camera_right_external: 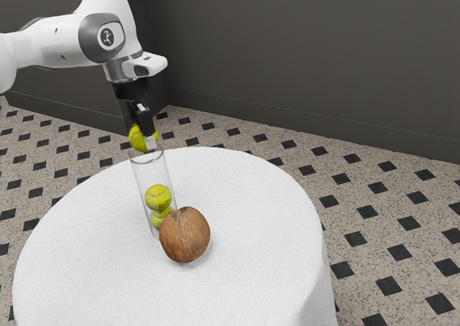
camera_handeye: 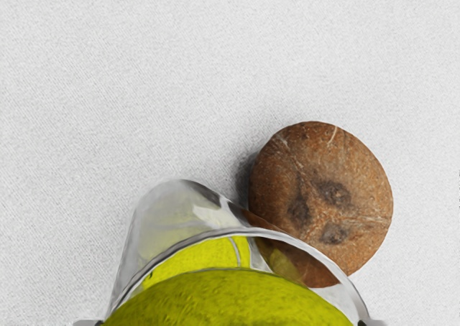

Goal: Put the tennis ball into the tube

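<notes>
My gripper [camera_right_external: 146,141] is shut on a tennis ball [camera_right_external: 136,138], holding it just above the mouth of the clear tube [camera_right_external: 141,174]. The tube stands upright on the table, with two more tennis balls [camera_right_external: 158,197] stacked low inside it. In the wrist view the held ball [camera_handeye: 226,301] is large at the lower edge and overlaps the tube's rim [camera_handeye: 237,231]; behind it a ball [camera_handeye: 205,258] shows inside the tube. The held ball hides part of the opening.
A brown coconut [camera_right_external: 185,235] rests on the white round table [camera_right_external: 251,268], close beside the tube's base. The same coconut [camera_handeye: 323,197] appears next to the tube in the wrist view. A dark wall [camera_right_external: 302,53] rises behind the tiled floor.
</notes>
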Robot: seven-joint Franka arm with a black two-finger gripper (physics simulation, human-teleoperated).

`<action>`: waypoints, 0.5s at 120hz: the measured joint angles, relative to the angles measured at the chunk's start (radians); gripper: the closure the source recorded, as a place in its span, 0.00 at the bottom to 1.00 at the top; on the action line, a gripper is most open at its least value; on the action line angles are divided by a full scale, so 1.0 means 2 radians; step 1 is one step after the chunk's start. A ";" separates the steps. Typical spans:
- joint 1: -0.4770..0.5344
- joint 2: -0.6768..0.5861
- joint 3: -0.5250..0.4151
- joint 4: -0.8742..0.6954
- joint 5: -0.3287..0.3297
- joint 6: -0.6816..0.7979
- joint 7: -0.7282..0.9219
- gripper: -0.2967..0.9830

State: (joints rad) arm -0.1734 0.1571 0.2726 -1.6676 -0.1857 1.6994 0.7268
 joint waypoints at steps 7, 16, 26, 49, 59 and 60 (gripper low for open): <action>0.000 0.000 0.000 0.000 -0.001 -0.001 -0.006 0.36; 0.000 0.000 0.000 0.000 -0.001 -0.001 -0.012 0.32; -0.001 -0.007 0.000 -0.001 0.001 -0.002 -0.018 0.29; -0.005 -0.061 0.001 -0.009 0.040 -0.022 -0.048 0.26; -0.005 -0.075 0.001 -0.004 0.064 -0.034 -0.070 0.25; -0.005 -0.076 0.001 -0.004 0.065 -0.035 -0.072 0.25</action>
State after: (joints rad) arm -0.1835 0.0045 0.2746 -1.6750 -0.0549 1.6295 0.5834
